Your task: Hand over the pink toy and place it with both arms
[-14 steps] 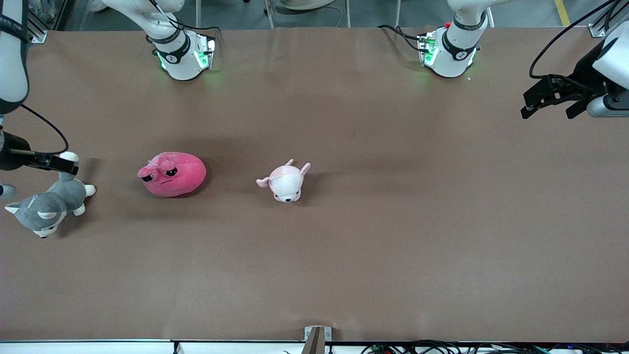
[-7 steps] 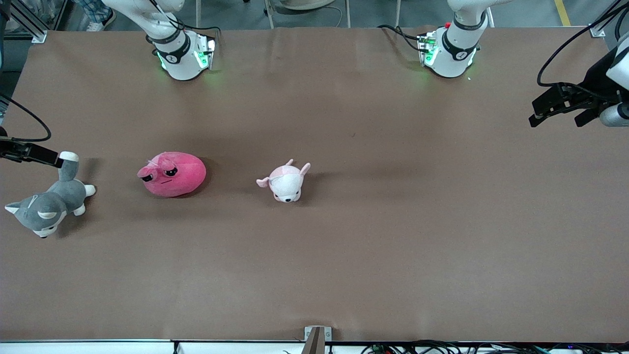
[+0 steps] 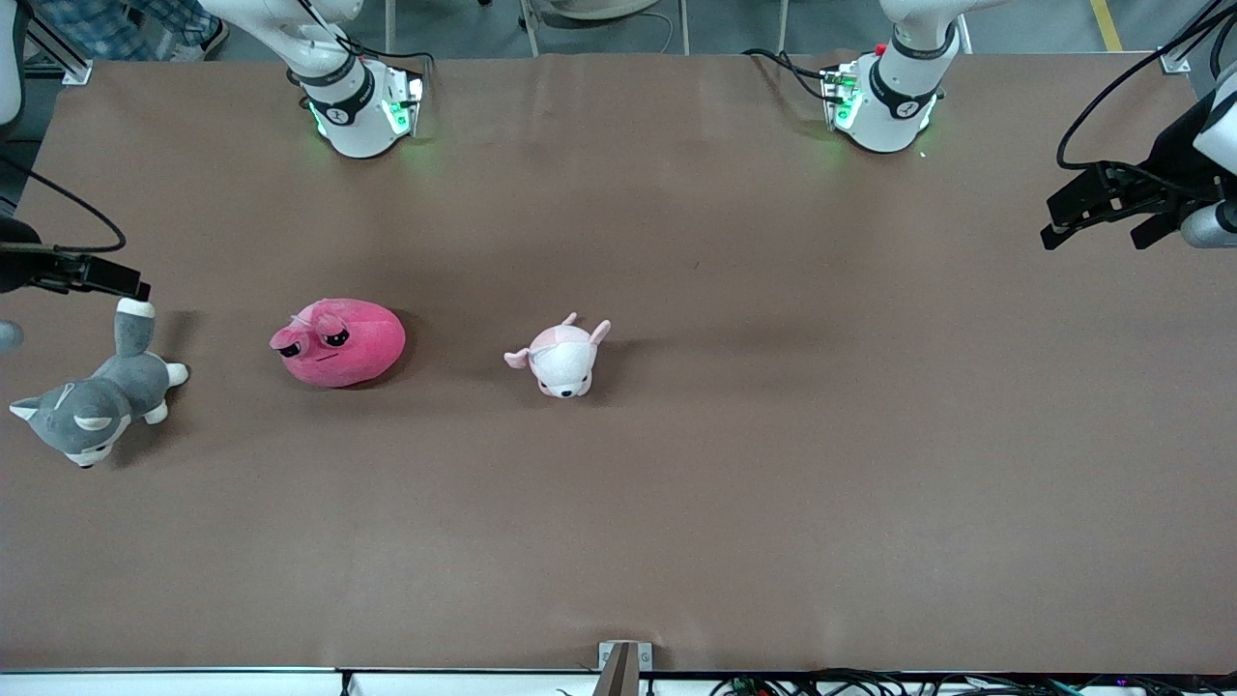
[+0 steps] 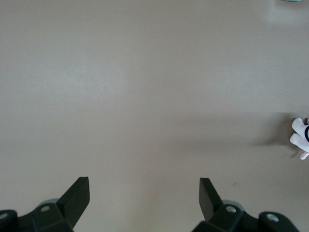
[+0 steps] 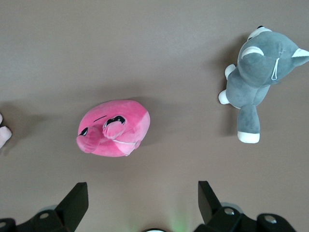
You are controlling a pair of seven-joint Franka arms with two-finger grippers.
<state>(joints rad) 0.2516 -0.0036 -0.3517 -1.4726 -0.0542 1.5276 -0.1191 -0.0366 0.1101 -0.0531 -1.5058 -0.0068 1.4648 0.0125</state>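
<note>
The pink toy [image 3: 340, 343], a round hot-pink plush with sleepy black eyes, lies on the brown table toward the right arm's end. It also shows in the right wrist view [image 5: 115, 128]. My right gripper [image 3: 130, 287] hangs open and empty over the table's edge at the right arm's end, just above the grey plush's tail and apart from the pink toy. In its wrist view, the right gripper [image 5: 142, 186] has its jaws wide apart. My left gripper [image 3: 1090, 232] hangs open and empty over the left arm's end of the table, with only bare table between its jaws in the left wrist view [image 4: 144, 180].
A grey-and-white husky plush [image 3: 92, 406] lies by the table edge at the right arm's end, also in the right wrist view [image 5: 260, 82]. A small pale pink-and-white eared plush [image 3: 560, 358] lies mid-table beside the pink toy. The arm bases [image 3: 358, 106] stand along the table's back edge.
My right gripper has risen off the grey plush's tail, toward the arm bases. My left gripper has shifted slightly toward its end of the table. The toys have not moved.
</note>
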